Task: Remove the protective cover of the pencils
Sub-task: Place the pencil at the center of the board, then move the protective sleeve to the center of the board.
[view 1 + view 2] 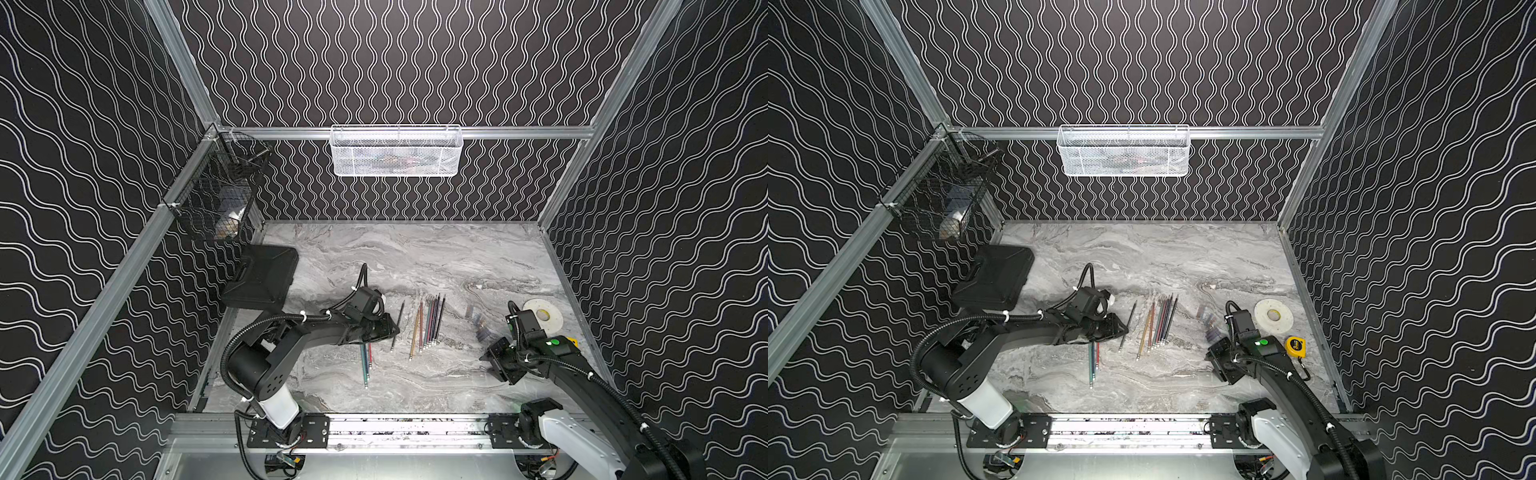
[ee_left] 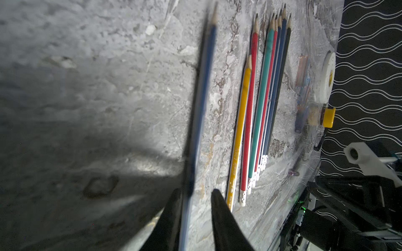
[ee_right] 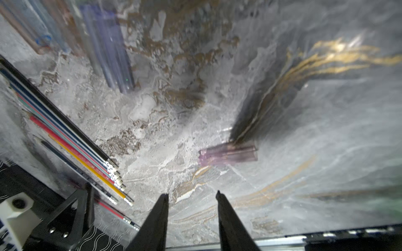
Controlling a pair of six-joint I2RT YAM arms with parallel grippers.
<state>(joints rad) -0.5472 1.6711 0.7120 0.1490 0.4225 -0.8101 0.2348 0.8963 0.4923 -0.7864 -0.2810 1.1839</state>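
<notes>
Now L end effector [image 2: 195, 191] part-open round loose blue pencil [image 2: 205, 87]; R end effector [image 3: 191, 193] part-open, empty. Lift straight, no nudging.

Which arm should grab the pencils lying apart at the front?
Probably left. The left gripper sits right beside those teal and red pencils, its jaws open around a dark pencil. The right gripper, open too, is farther off, past the row of pencils.
</notes>
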